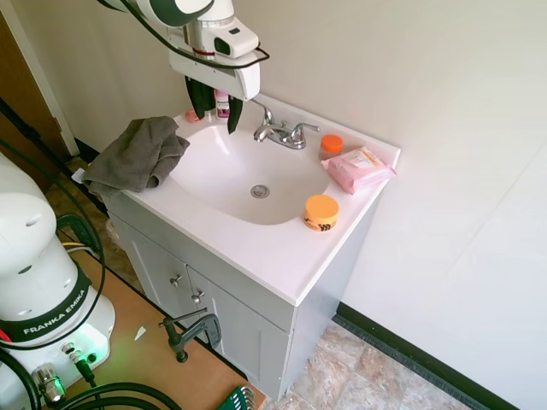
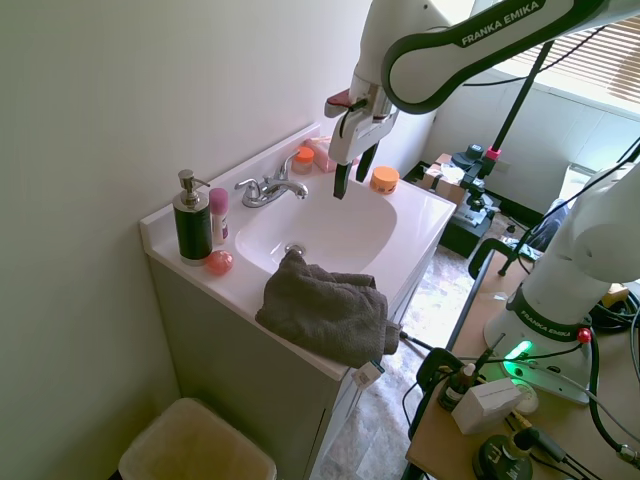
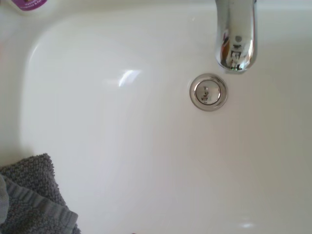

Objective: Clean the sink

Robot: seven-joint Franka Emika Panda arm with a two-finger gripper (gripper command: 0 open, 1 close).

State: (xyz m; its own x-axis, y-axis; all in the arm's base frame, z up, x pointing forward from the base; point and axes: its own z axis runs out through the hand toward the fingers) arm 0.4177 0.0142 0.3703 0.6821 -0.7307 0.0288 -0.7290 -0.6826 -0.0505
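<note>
Gripper point(image 1: 215, 109) hangs in the air above the front part of the sink point(image 1: 218, 166), fingers spread apart and pointing down, nothing between them — same in the second exterior view, gripper point(image 2: 354, 175) well clear of the basin surface. Sink is the white oval basin set in the white vanity top point(image 1: 282, 248), round metal drain point(image 1: 260, 191) near its middle, chrome two-handle faucet point(image 1: 282, 132) at the back rim against the wall. Wrist view looks straight down into the basin: drain point(image 3: 208, 92) just below the faucet spout point(image 3: 236, 36), basin looks dry. Grey towel point(image 1: 137, 155) lies crumpled on the vanity edge beside the basin, one corner draped over the rim; its corner shows in the wrist view too point(image 3: 34, 197). On the other side of the basin: orange-lidded jar point(image 1: 321, 212) on the front counter, pink wipes pack point(image 1: 357, 167) near the wall, small orange-capped container point(image 1: 331, 145) between pack and faucet. Far corner by the wall — dark soap dispenser point(image 2: 191, 220), pink-capped stick point(image 2: 219, 215) just beside it, small pink round item point(image 2: 219, 262) in front.
</note>
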